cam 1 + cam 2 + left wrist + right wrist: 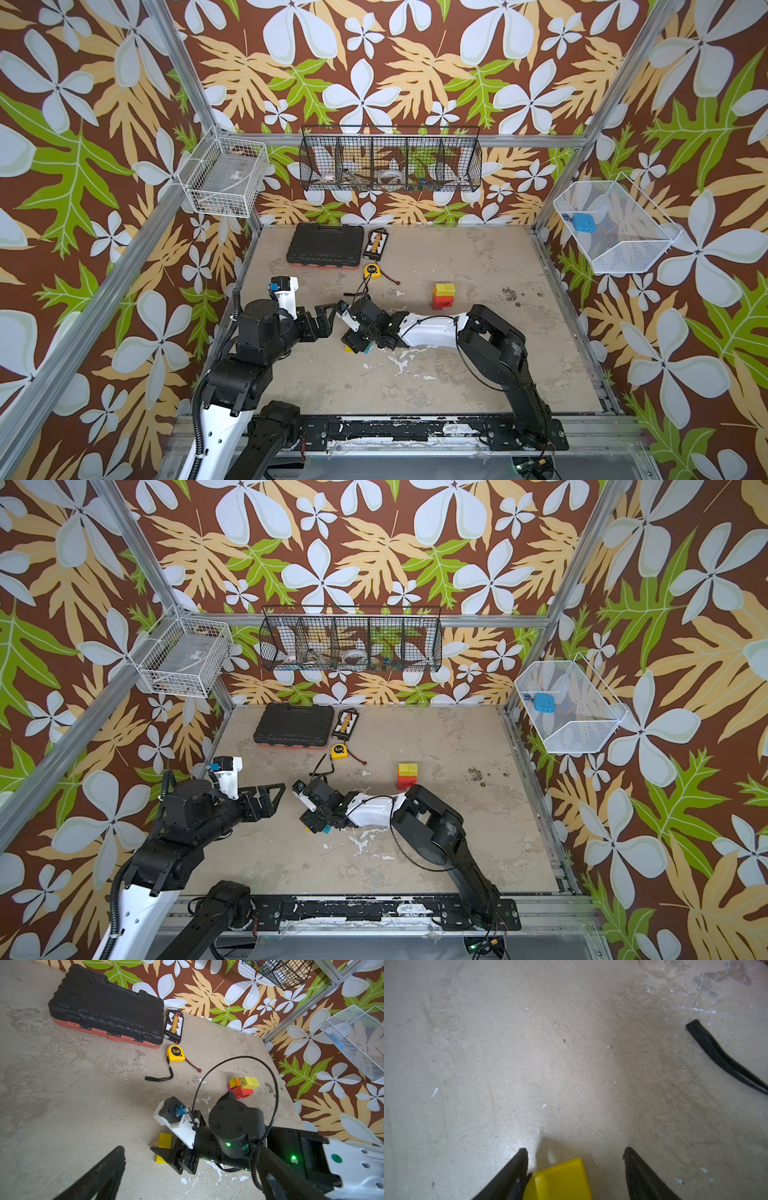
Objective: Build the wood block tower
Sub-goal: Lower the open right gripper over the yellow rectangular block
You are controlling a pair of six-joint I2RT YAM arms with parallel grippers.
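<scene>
Partly built tower standing right of centre on the desk: magenta and red at the base, orange above, yellow and lime on top; no teal peak yet. Well apart from it, toward the middle front, a flat yellow block lying on the desk with a teal block just beside it, both largely hidden under the right arm in both top views. Right end effector low over the yellow block, jaws apart and straddling it, one finger at or against its edge, the other clear of it; not yet clamped. Left end effector spread wide and empty, hovering just left of the right wrist. Step in hand, by judgement: pick-up of the yellow block for the next layer. Called for next, probably: squeezing onto the block's sides, lifting straight up, carrying across to the tower and setting down squarely without nudging the top cubes. Around: black tool case, connector board and yellow tape measure at the back, none on the path. Nearest nuisance: the tape measure's black strap, near the right end effector but not touching; also the left end effector close by, leaving little room.
</scene>
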